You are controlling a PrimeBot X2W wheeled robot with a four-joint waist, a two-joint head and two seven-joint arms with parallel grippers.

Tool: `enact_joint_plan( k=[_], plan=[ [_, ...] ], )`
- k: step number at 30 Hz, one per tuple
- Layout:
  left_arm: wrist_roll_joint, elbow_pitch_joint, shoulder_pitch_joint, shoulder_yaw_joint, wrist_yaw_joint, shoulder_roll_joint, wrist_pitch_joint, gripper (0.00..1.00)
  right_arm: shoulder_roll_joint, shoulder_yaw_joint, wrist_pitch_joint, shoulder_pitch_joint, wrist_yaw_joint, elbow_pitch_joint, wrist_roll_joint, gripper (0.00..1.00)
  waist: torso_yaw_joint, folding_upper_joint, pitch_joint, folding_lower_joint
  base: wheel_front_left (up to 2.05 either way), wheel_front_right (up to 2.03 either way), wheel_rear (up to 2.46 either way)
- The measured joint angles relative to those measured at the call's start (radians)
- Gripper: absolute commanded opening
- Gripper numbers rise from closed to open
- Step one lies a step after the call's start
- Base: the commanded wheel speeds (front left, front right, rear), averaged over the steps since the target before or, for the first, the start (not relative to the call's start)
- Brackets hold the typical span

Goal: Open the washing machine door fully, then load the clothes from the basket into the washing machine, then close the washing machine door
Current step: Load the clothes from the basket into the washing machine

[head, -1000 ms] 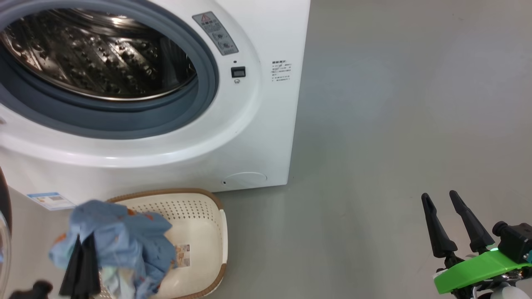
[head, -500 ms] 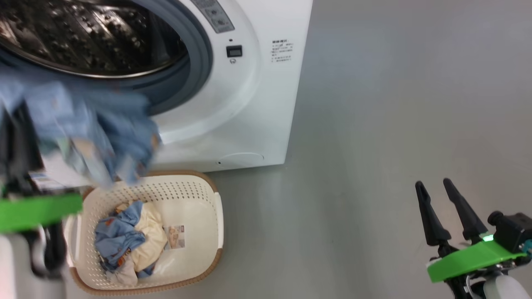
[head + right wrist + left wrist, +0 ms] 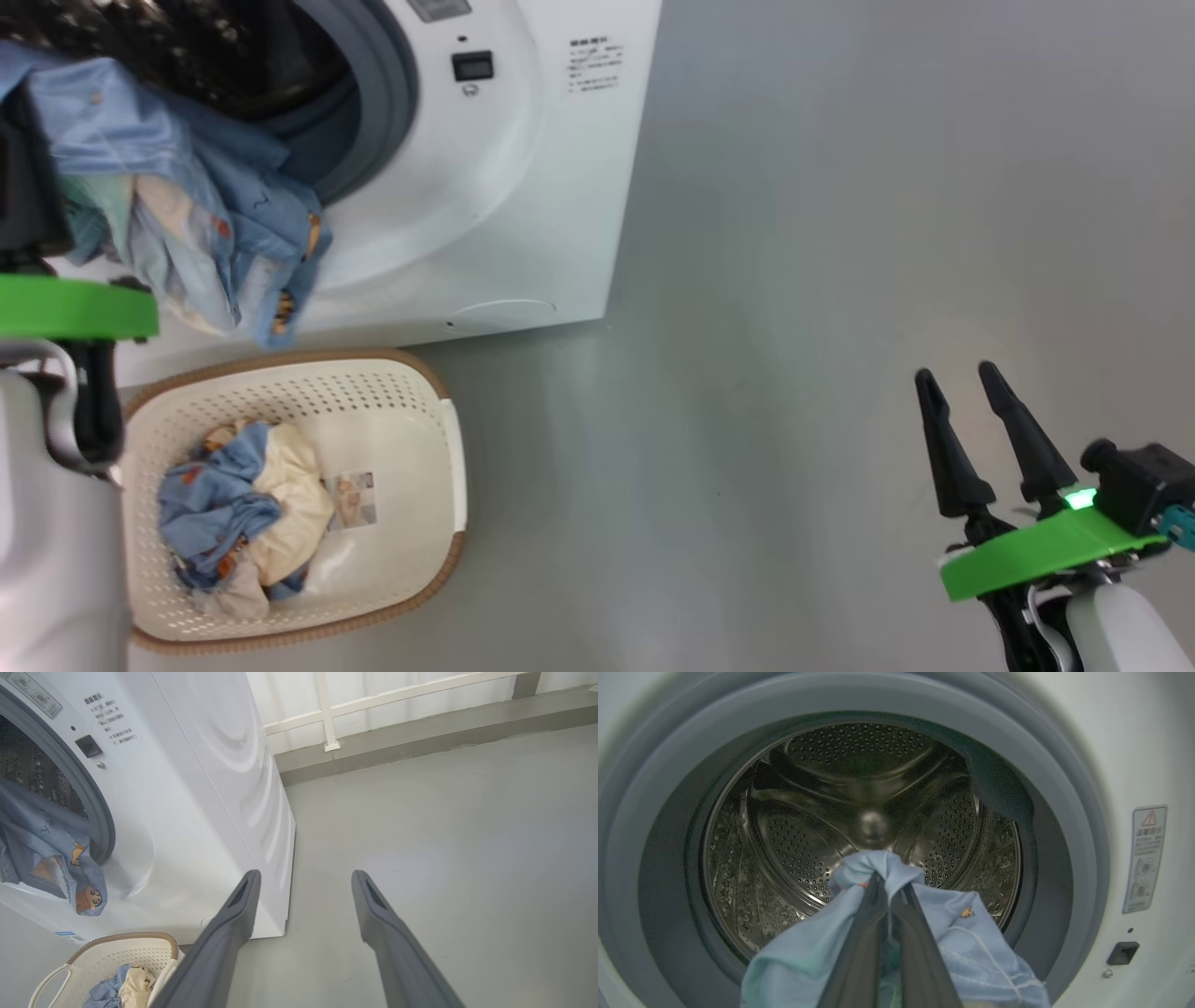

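Grey concrete floor [image 3: 794, 280], white washing machine [image 3: 523, 187] with its mouth open. Within the last second the left claw [image 3: 889, 884] had lifted a blue bundle of the clothes [image 3: 187, 196] from the basket [image 3: 446, 439] to the drum [image 3: 859, 788] opening, so loading was under way. The claw was clamped on the cloth, which bunched at its tips and hung below. More garments lay in the basket beneath. Right claw [image 3: 955, 371] stood spread, empty, well apart.

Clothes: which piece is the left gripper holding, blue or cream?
A light blue printed garment, pinched before the drum by the left gripper. The cream piece lies in the basket.
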Motion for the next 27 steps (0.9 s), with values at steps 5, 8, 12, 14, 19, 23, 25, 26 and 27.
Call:
enact_joint_plan(
  k=[5,8,12,14,19,23,25,26,27],
  plan=[
    [-0.002,0.156,-0.085,-0.019,0.0,0.034,0.0,0.0,0.011,0.015,0.0,-0.024,0.0,-0.002,0.0,1.0,-0.022,0.0,0.028,0.0,0.0,0.0,0.0],
    [-0.002,0.238,-0.136,-0.03,0.0,0.05,0.0,0.0,0.013,0.017,0.0,-0.036,0.0,-0.003,0.0,1.0,-0.034,0.0,0.046,0.0001,0.0,0.0,0.0],
    [-0.002,0.324,-0.207,-0.041,0.0,0.069,0.0,0.0,0.019,0.02,0.0,-0.039,0.0,-0.004,0.0,1.0,-0.048,0.0,0.07,0.0,0.0,0.0,0.0],
    [-0.002,0.383,-0.245,-0.052,0.0,0.074,0.0,0.0,0.021,0.023,0.0,-0.044,0.0,-0.004,0.0,1.0,-0.055,-0.0001,0.083,0.0,0.0,0.0,0.0],
    [-0.004,0.512,-0.33,-0.083,0.0,0.096,0.0,0.0,0.031,0.041,0.0,-0.075,0.0,-0.008,0.0,1.0,-0.078,0.0,0.112,0.0,0.0,0.0,0.0],
    [-0.004,0.55,-0.409,-0.092,0.0,0.116,0.0,0.0,0.046,0.051,0.0,-0.077,0.0,-0.01,0.0,1.0,-0.095,0.0,0.138,0.0,0.0,0.0,0.0],
    [-0.003,0.551,-0.444,-0.09,0.0,0.123,0.0,0.0,0.048,0.052,0.0,-0.08,0.0,-0.012,0.0,1.0,-0.103,0.0,0.152,0.0,0.0,0.0,0.0],
    [-0.002,0.549,-0.46,-0.087,0.0,0.127,0.0,0.0,0.049,0.053,0.0,-0.086,0.0,-0.012,0.0,1.0,-0.107,0.0,0.159,0.0,0.0,0.0,0.0],
    [0.002,0.543,-0.472,-0.081,0.0,0.132,0.0,0.0,0.05,0.053,0.0,-0.095,0.0,-0.012,0.0,1.0,-0.11,0.0,0.167,0.0,0.0,0.0,0.0]
  ],
)
